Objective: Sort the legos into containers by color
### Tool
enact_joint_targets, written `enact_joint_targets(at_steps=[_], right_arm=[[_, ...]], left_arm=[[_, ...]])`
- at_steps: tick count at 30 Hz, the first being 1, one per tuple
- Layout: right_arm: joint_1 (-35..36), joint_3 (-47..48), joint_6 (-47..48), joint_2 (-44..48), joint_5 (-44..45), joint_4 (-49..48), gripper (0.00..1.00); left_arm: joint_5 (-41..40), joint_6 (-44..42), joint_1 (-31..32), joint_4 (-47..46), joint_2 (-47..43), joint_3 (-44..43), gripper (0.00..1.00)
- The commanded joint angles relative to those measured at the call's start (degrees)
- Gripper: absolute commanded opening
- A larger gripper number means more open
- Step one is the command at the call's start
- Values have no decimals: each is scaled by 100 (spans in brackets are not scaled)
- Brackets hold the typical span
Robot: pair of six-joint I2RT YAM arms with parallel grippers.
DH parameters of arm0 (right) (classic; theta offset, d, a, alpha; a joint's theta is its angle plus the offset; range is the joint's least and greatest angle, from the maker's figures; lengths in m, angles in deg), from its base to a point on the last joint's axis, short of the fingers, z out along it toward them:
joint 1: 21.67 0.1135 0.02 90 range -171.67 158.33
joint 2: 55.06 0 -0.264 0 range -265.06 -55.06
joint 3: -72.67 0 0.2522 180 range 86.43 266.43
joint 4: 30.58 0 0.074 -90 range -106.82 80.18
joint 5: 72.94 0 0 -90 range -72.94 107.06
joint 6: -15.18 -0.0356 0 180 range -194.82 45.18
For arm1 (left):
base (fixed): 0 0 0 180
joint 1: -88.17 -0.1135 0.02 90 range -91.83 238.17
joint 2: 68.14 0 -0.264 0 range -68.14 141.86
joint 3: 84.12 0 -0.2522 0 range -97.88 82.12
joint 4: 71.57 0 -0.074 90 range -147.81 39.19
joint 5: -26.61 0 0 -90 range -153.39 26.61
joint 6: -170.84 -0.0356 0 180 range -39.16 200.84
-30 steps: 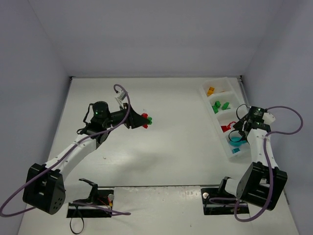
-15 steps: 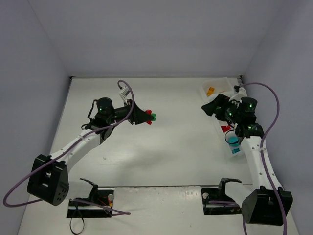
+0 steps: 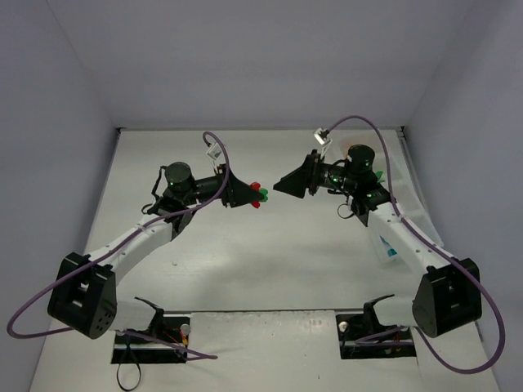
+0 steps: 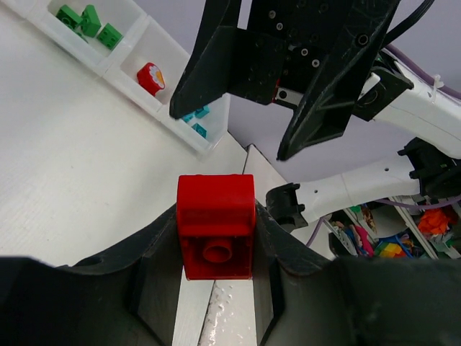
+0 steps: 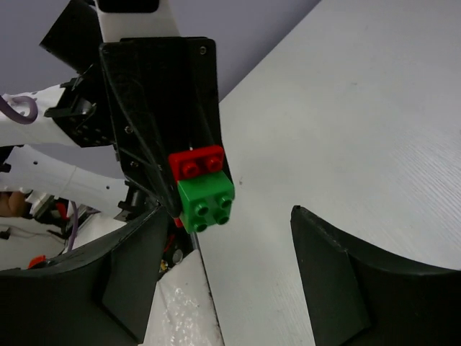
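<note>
My left gripper (image 3: 243,193) is shut on a red lego (image 3: 257,188) with a green lego (image 3: 262,196) stuck to it, held above the table's middle. In the left wrist view the red lego (image 4: 216,205) sits between my fingers (image 4: 155,267). My right gripper (image 3: 282,186) is open and empty, pointing left at the joined legos, a short gap away. In the right wrist view the red lego (image 5: 196,162) and green lego (image 5: 205,202) sit ahead of my open right gripper (image 5: 230,277). The container tray (image 4: 173,119) holds green legos (image 4: 86,18), a red piece (image 4: 150,76) and teal legos (image 4: 196,119).
In the top view the right arm covers most of the tray (image 3: 382,242); a teal lego (image 3: 394,253) shows at its near end. Grey walls close in the table at the back and both sides.
My right arm has swung from over the tray leftward to face the left gripper. My left gripper has moved a little right with the joined legos.
</note>
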Motion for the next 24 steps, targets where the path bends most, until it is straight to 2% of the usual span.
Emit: enact_joint_targets(at_steps=[1, 4, 6, 10, 13, 14, 17, 24], right_arm=[[294, 448, -123, -195, -432, -999, 65], [425, 466, -114, -301, -475, -1113, 56], [478, 501, -71, -328, -554, -1105, 54], [558, 554, 272, -319, -528, -789, 57], [558, 572, 798, -179, -433, -447, 62], [558, 563, 1278, -118, -362, -193, 63], [566, 546, 2263, 111, 130, 360, 64], [636, 484, 3250, 313, 684, 565, 62]], left_arm=[[147, 98, 41, -628, -112, -354, 0], [121, 98, 49, -619, -147, -337, 0], [121, 125, 49, -619, -156, -336, 0], [59, 309, 49, -689, -86, -363, 0], [24, 520, 41, -654, -16, -398, 0], [50, 573, 41, -619, 10, -442, 0], [181, 775, 32, -102, 107, -678, 0], [340, 1021, 32, 636, 134, -1048, 0]])
